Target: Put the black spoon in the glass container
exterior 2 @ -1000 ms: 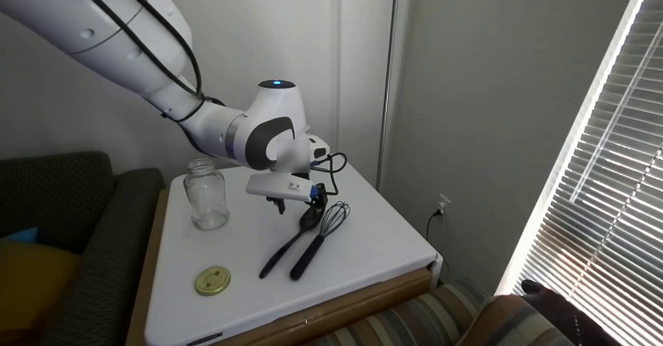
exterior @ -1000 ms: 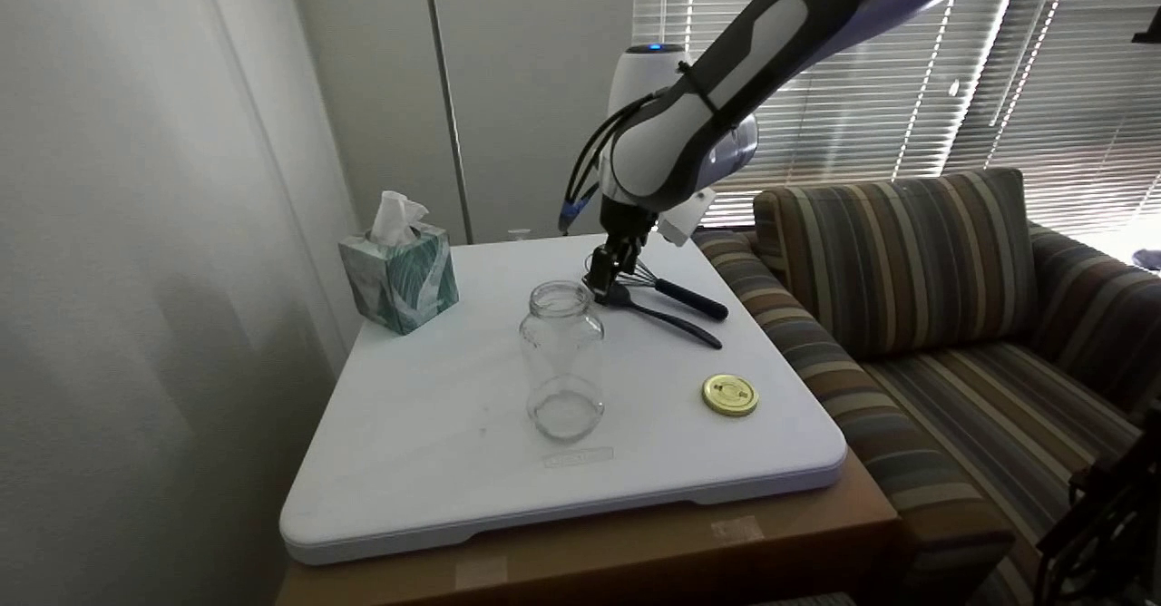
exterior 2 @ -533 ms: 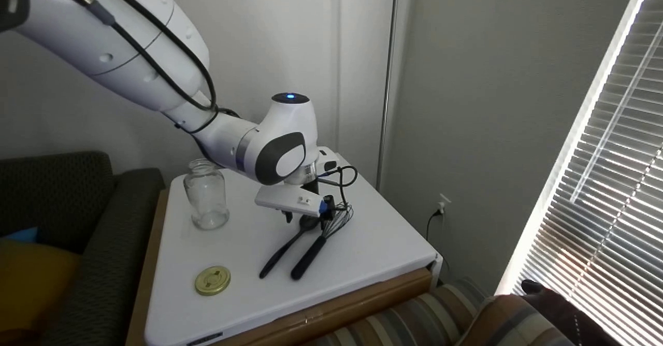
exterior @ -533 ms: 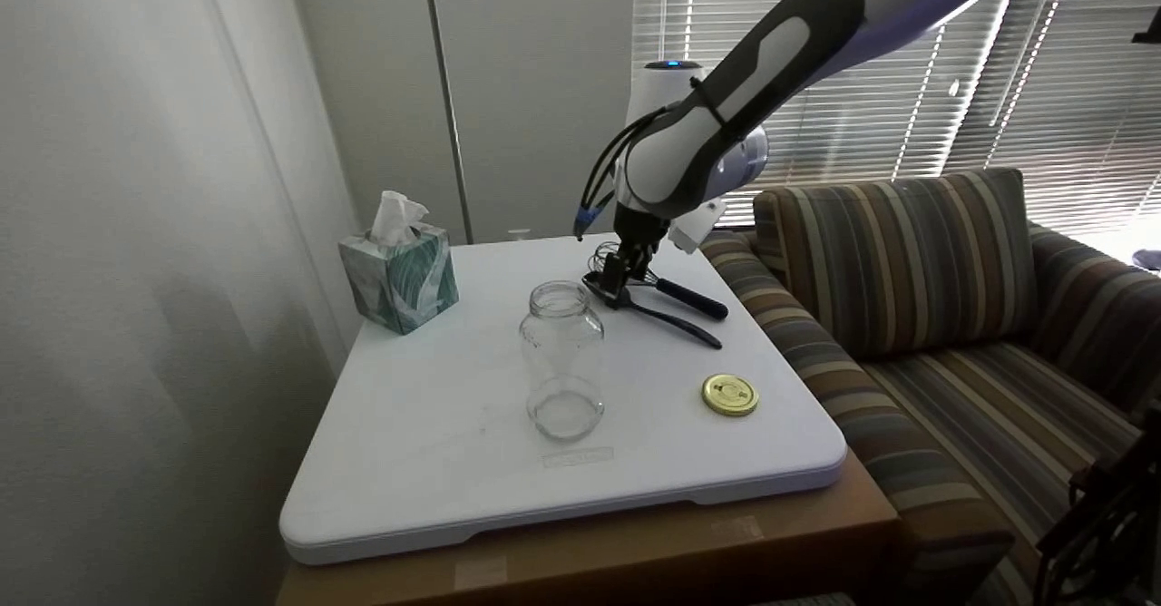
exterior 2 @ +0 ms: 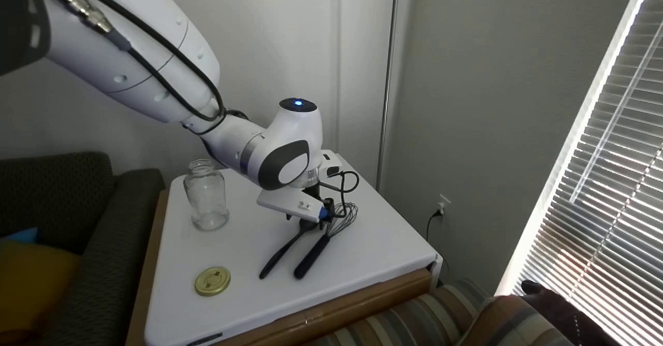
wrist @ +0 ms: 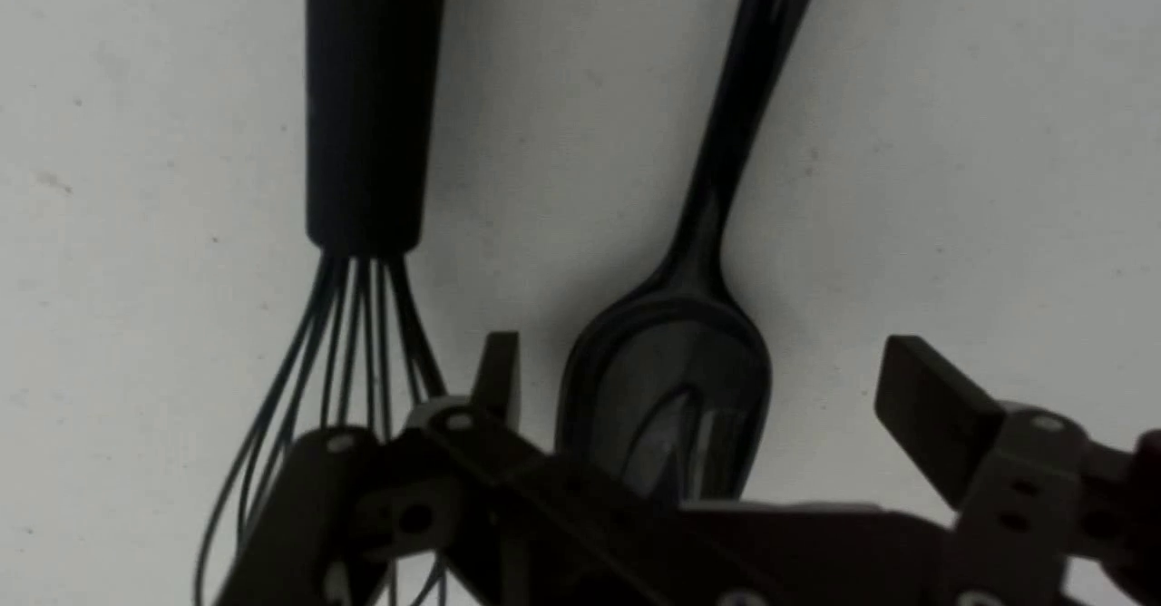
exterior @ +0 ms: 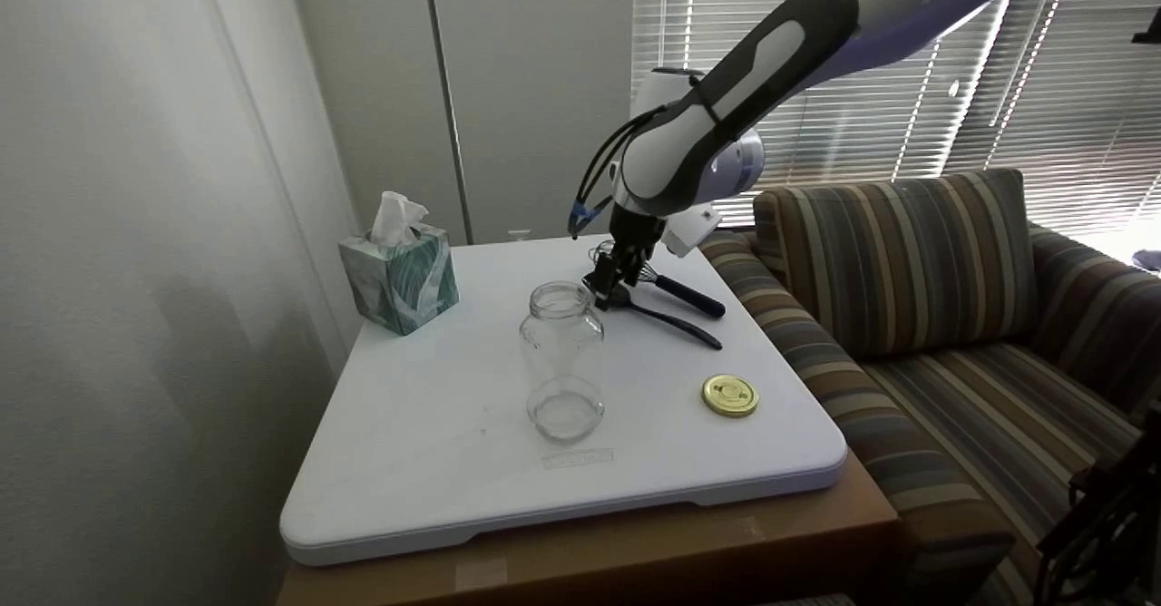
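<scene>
The black spoon [exterior: 676, 320] lies flat on the white table; its handle also shows in an exterior view [exterior 2: 282, 251]. In the wrist view its bowl [wrist: 667, 352] lies between the fingers of my gripper [wrist: 706, 375], with a gap on each side; the bowl's lower end is hidden behind the gripper. My gripper is open, low over the bowl, and also shows in both exterior views [exterior: 603, 290] [exterior 2: 306, 220]. The glass container [exterior: 564, 361] stands upright and open-mouthed on the table, apart from the gripper; it also shows in an exterior view [exterior 2: 207, 196].
A whisk [wrist: 367, 107] with a dark handle lies beside the spoon, its wires close to one finger. A yellow lid [exterior: 730, 395] lies near the table edge. A tissue box [exterior: 404, 284] stands by the wall. A striped sofa [exterior: 893, 288] adjoins the table [exterior: 408, 461].
The gripper has come down over the spoon's bowl and shifted slightly towards the whisk side. The whisk has shifted a little. The spoon and jar have not visibly moved.
</scene>
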